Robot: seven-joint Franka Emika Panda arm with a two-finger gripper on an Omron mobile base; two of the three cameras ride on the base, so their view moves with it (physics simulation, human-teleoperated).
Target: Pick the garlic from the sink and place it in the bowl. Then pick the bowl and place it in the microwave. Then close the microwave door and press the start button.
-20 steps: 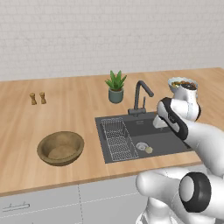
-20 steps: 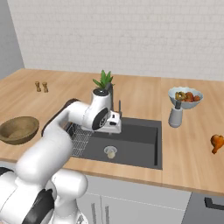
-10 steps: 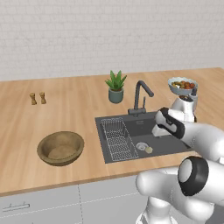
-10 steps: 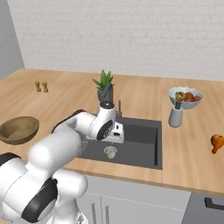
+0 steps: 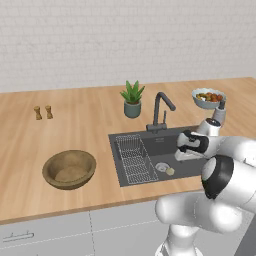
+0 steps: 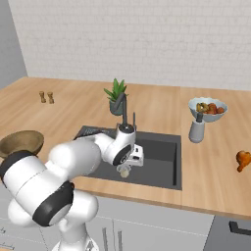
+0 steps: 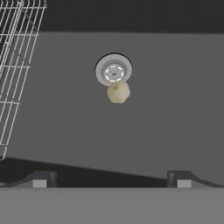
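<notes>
The garlic (image 7: 118, 92) lies on the floor of the sink (image 5: 165, 145), touching the edge of the round drain (image 7: 113, 71), with the wire rack (image 5: 134, 159) off to one side. The pincer (image 7: 111, 178) hangs above it, jaws spread wide and empty. The wooden bowl (image 5: 69, 169) sits empty on the surface (image 5: 75, 125), well apart from the sink. By the look of it nothing is finished yet: the garlic is ungrasped, and the bowl, microwave and start button steps all remain.
</notes>
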